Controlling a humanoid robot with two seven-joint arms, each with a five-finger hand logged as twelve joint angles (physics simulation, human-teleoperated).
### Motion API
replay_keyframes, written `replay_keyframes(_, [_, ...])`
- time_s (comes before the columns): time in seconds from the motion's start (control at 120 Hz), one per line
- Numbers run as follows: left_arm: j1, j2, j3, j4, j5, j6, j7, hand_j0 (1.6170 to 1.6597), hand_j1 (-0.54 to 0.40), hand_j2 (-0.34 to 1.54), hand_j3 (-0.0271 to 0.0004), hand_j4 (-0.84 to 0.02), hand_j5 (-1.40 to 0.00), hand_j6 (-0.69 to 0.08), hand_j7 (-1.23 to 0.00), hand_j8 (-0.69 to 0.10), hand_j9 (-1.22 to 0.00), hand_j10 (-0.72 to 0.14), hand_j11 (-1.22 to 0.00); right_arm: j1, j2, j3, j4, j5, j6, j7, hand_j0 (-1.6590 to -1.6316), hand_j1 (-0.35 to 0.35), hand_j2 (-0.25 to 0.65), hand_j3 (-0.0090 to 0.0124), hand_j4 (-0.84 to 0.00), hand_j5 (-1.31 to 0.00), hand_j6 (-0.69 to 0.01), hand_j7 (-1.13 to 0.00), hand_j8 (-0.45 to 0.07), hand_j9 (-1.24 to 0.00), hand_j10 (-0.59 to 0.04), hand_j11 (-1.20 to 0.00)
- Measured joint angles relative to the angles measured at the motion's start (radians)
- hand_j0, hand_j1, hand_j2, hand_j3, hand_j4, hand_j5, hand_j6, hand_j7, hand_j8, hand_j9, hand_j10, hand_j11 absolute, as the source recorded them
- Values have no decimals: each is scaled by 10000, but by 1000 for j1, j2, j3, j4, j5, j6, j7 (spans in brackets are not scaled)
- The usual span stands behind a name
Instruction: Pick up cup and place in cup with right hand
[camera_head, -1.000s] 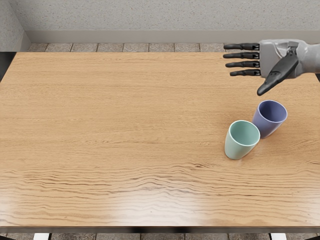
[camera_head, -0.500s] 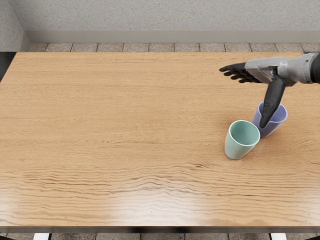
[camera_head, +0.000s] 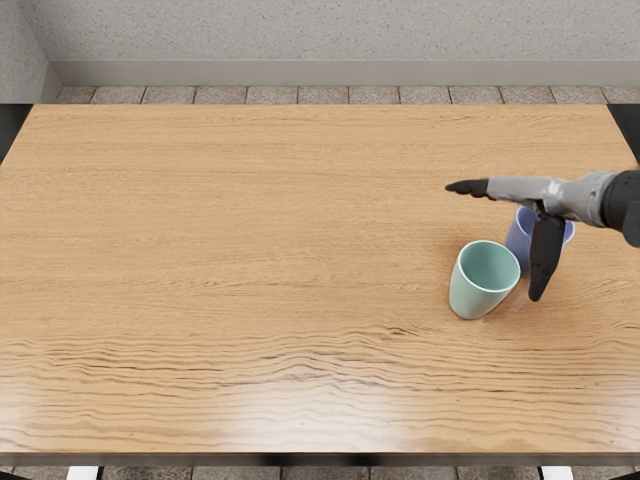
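My right hand (camera_head: 495, 240) reaches in from the right edge, palm edge-on, its fingers extended to the left and its thumb hanging toward the front. It is open and holds nothing. Behind the thumb stands a blue-violet cup (camera_head: 517, 238), partly hidden by the hand. A mint green cup (camera_head: 472, 292) stands upright just in front and to the left of the blue one, left of the thumb. Whether the two cups touch cannot be told. The left hand does not show.
Both cups stand on the right part of a wooden table (camera_head: 250, 250). Its front edge runs along the bottom of the picture, and a pale wall (camera_head: 320, 35) rises beyond the back edge.
My right hand has come toward the front and turned from palm-showing to edge-on, its thumb swinging down across the blue cup. The cups have not moved.
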Motion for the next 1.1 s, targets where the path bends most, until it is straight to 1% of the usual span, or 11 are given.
replay_keyframes(0.2, [0, 0, 0, 0, 0, 0, 0, 16581, 3355, 24, -1, -116, -148, -116, -148, -116, -148, -114, -147, -60, 40, -2, 2, -105, -55, 1, -16581, -3333, -12, 0, -209, -197, -236, -186, -218, -193, -198, -190])
replay_keyframes(0.367, [0, 0, 0, 0, 0, 0, 0, 16581, 3355, 23, -1, -116, -148, -116, -147, -115, -147, -114, -147, -91, 57, -8, 3, -143, -73, 1, -16581, -2884, -84, 0, -589, -689, -617, -678, -598, -686, -578, -683])
replay_keyframes(0.567, [0, 0, 0, 0, 0, 0, 0, 16581, 3356, 23, -1, -115, -147, -116, -147, -115, -147, -114, -147, -106, 61, -18, 3, -169, -77, 1, -16581, -2077, -214, 0, -1267, -1568, -1295, -1557, -1276, -1565, -1255, -1562])
replay_keyframes(0.858, [0, 0, 0, 0, 0, 0, 0, 16581, 3355, 23, -1, -115, -147, -116, -147, -115, -147, -114, -147, -109, 59, -21, 3, -183, -83, 0, -16581, -1041, -380, 0, -2134, -2695, -2162, -2683, -2143, -2691, -2123, -2689])
replay_keyframes(0.908, [0, 0, 0, 0, 0, 0, 0, 16581, 3355, 23, -1, -116, -148, -116, -147, -115, -147, -114, -147, -110, 60, -21, 3, -189, -90, 1, -16581, -900, -397, 0, -2242, -2850, -2273, -2832, -2249, -2848, -2228, -2847])
replay_keyframes(0.983, [0, 0, 0, 0, 0, 0, 0, 16581, 3355, 23, -1, -115, -147, -116, -147, -115, -147, -114, -147, -114, 59, -21, 3, -195, -96, 1, -16583, -292, -123, 0, -2366, -3031, -2405, -3001, -2368, -3033, -2345, -3035])
replay_keyframes(1.05, [0, 0, 0, 0, 0, 0, 0, 16581, 3356, 24, -1, -115, -147, -115, -147, -115, -147, -114, -146, -117, 57, -21, 3, -197, -97, 1, -16582, 17, 22, 0, -2428, -3165, -2482, -3111, -2425, -3173, -2399, -3178])
replay_keyframes(1.1, [0, 0, 0, 0, 0, 0, 0, 16581, 3355, 24, -1, -115, -148, -116, -147, -115, -147, -114, -147, -118, 55, -21, 3, -198, -97, 1, -16581, 63, -33, 0, -2500, -3223, -2543, -3184, -2492, -3237, -2464, -3245])
